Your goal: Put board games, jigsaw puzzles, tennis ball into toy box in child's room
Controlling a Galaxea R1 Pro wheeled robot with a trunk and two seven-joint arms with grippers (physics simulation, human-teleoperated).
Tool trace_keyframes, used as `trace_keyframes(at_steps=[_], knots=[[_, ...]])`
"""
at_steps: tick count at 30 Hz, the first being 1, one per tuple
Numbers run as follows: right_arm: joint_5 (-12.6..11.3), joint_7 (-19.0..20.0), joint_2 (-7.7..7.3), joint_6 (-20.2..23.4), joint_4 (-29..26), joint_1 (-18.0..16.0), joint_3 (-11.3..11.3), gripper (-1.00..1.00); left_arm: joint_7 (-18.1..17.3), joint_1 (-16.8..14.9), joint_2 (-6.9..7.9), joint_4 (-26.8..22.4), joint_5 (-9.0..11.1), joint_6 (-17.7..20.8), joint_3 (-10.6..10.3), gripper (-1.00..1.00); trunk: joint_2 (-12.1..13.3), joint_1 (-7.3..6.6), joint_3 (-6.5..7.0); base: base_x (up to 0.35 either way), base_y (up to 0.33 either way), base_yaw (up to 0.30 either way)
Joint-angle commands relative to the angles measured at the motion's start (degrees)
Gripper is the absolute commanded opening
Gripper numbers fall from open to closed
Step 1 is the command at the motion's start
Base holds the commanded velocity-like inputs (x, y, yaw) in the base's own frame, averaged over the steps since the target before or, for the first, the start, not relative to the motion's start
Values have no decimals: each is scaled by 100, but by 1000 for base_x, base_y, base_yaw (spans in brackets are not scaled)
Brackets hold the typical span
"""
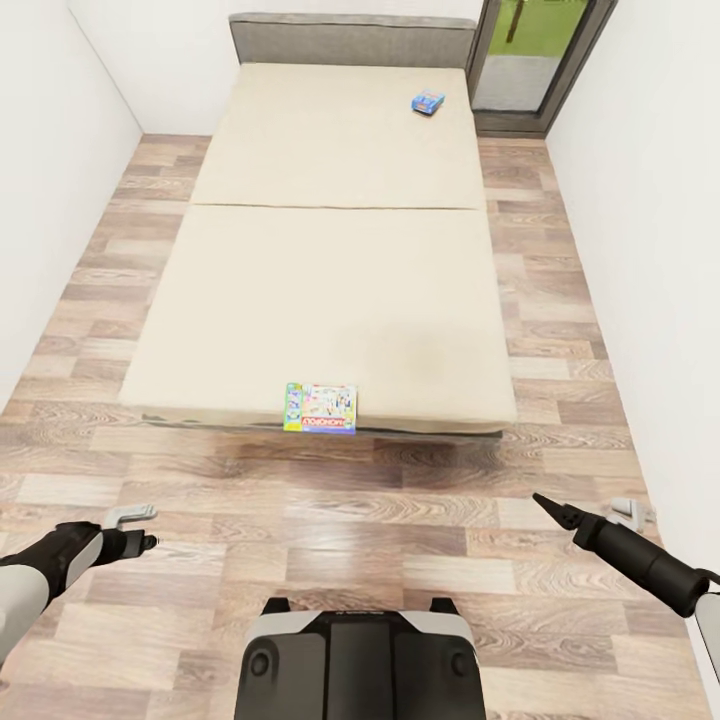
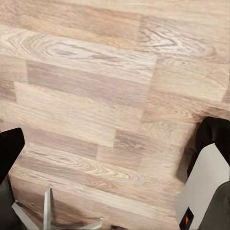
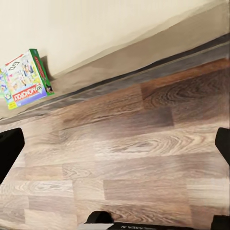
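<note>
Wood floor bare before bed, multicoloured game at foot edge, both pincers empty

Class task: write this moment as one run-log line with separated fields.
phase: facing bed | multicoloured board game at near bed edge | blue board game near headboard | left gripper empty | right gripper empty

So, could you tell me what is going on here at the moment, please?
The robot stands on the wood floor facing the foot of the bed, both arms held low and carrying nothing. The multicoloured board game lies at the mattress's near edge; the small blue board game lies near the headboard. The left claw and right claw hover over the floor.
</note>
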Motion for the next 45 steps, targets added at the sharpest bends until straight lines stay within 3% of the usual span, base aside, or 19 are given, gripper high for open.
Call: trace_keyframes(at_steps=[1, 10, 15, 23, 31, 36, 45], knots=[[-23, -62, 1, 42, -2, -3, -5, 100, 44, -1, 3, -8, 43, 30, -47, 100, -8, 4, 4, 0, 0, 0], [-23, -574, 4, 50, -6, -3, 36, 100, 216, 51, -62, -6, 4, 30, -47, 100, -8, 4, 90, 0, 0, 0], [-10, -964, 39, 47, -8, -3, 243, 100, 244, 107, -175, -12, -5, 30, -47, 100, -8, 4, 137, 0, 0, 0], [-12, -2153, 124, 75, -11, -9, 710, 100, 306, 152, -339, -14, -42, 30, -53, 100, -8, 4, 214, 0, 0, 0], [-59, -3340, 169, 94, -11, -18, 1074, 100, 674, 163, -407, -15, -168, 30, -49, 100, -8, 4, 290, 0, 0, 0], [-83, -3599, 175, 99, -11, -20, 1157, 100, 825, 160, -444, -15, -191, 30, -47, 100, -8, 4, 338, 0, 0, 0], [-95, -3707, 178, 102, -11, -21, 1192, 100, 887, 161, -466, -16, -201, 30, -47, 100, -8, 4, 424, 0, 0, 0]])
